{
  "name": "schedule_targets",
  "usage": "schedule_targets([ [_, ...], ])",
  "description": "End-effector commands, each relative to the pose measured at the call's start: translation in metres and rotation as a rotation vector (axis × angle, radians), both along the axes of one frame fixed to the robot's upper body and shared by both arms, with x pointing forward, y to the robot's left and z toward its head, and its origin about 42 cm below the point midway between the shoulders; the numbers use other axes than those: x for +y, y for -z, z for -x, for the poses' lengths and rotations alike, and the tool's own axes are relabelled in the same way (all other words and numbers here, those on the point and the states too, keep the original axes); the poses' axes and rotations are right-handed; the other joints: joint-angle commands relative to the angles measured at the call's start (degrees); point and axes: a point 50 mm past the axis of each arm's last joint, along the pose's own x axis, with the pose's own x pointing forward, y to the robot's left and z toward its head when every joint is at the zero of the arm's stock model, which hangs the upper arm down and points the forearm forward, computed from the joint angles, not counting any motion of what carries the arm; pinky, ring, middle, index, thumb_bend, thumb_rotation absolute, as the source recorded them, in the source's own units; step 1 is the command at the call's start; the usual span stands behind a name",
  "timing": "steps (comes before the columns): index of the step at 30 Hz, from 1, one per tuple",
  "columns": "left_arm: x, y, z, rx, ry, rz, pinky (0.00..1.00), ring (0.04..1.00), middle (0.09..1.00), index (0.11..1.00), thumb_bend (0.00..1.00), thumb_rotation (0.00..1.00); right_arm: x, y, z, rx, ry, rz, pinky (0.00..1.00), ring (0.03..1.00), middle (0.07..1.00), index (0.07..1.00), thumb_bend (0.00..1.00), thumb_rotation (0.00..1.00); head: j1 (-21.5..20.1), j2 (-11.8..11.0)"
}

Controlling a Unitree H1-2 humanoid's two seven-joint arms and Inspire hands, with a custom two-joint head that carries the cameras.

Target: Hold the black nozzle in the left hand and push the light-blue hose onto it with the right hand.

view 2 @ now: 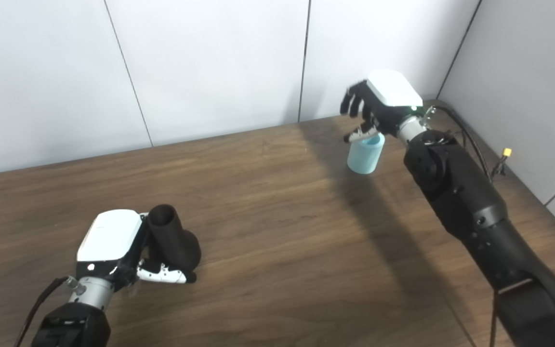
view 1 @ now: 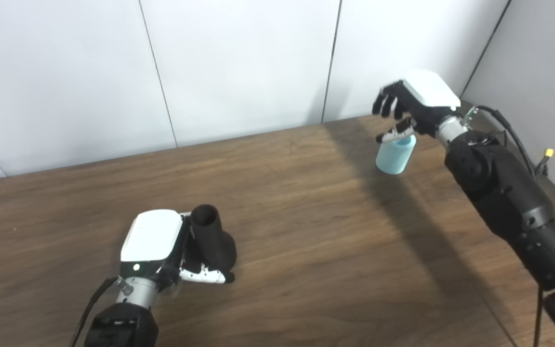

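The black nozzle (view 1: 212, 236) is gripped upright in the left hand (view 1: 162, 246), near the bench's (view 1: 306, 231) front left. The light-blue hose (view 1: 395, 154) stands at the far right, directly beneath the right hand (view 1: 415, 103), whose fingers are spread above it.

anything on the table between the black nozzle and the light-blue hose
Nothing: only bare wooden table between black nozzle and light-blue hose, in both eye views.

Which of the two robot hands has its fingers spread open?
The right robot hand, hovering above the light-blue hose by the wall. The left robot hand is wrapped around the black nozzle.
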Motion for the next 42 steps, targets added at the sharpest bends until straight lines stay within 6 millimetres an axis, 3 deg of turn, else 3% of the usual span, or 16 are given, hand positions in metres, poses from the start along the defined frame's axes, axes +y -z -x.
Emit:
schedule_targets([
  [1,-0.0018,-0.0095,-0.0014,-0.042,0.006,-0.013,0.36,0.471,0.437,0.493,0.53,0.0,-0.0061,-0.0342,-0.0026,0.001,0.031,0.063,0.51,0.608,0.669,0.669,0.97,0.18,-0.06,0.0],
  [3,-0.0013,-0.0096,-0.0015,-0.041,0.007,-0.01,0.35,0.471,0.434,0.494,0.53,0.0,-0.0056,-0.0337,-0.0027,0.058,0.047,0.07,0.6,0.68,0.729,0.725,1.0,0.21,-0.08,0.09],
  [11,0.0005,-0.0098,-0.002,-0.043,0.009,-0.012,0.37,0.495,0.447,0.493,0.53,0.0,-0.0018,-0.034,-0.0038,0.154,0.096,0.08,0.72,0.781,0.82,0.768,1.0,0.21,-0.41,0.13],
  [15,0.001,-0.0106,-0.002,-0.045,0.011,-0.02,0.34,0.459,0.427,0.495,0.52,0.0,-0.0013,-0.0351,-0.0024,0.163,0.086,0.1,0.72,0.788,0.823,0.754,1.0,0.24,-0.54,0.3],
  [24,0.0017,-0.0102,-0.0009,-0.043,0.006,-0.004,0.36,0.476,0.436,0.494,0.53,0.0,-0.0021,-0.0335,-0.001,0.166,0.109,0.042,0.8,0.812,0.817,0.747,1.0,0.24,-0.56,0.52],
  [33,0.0006,-0.0099,-0.0008,-0.047,0.007,-0.007,0.36,0.492,0.446,0.494,0.53,0.0,-0.0016,-0.0344,0.0,0.147,0.095,0.027,0.69,0.755,0.781,0.731,1.0,0.21,-0.56,0.66],
  [37,-0.0003,-0.0105,-0.0011,-0.045,0.007,-0.005,0.36,0.486,0.447,0.494,0.53,0.0,-0.0021,-0.0358,0.0011,0.134,0.09,0.013,0.5,0.627,0.692,0.726,1.0,0.19,-0.54,0.67],
  [38,-0.0003,-0.0104,-0.0011,-0.045,0.007,-0.004,0.36,0.484,0.444,0.494,0.53,0.0,-0.0021,-0.0361,0.0013,0.132,0.091,0.014,0.5,0.612,0.663,0.724,1.0,0.17,-0.54,0.67],
  [41,-0.0002,-0.0101,-0.001,-0.047,0.005,-0.007,0.36,0.486,0.445,0.494,0.53,0.0,-0.0015,-0.0363,0.0034,0.108,0.068,0.009,0.64,0.648,0.667,0.705,0.99,0.1,-0.54,0.67],
  [42,-0.0002,-0.0103,-0.001,-0.047,0.004,-0.009,0.35,0.48,0.44,0.494,0.53,0.0,-0.0018,-0.0357,0.0046,0.084,0.045,0.003,0.6,0.595,0.633,0.654,0.93,0.05,-0.54,0.67],
])
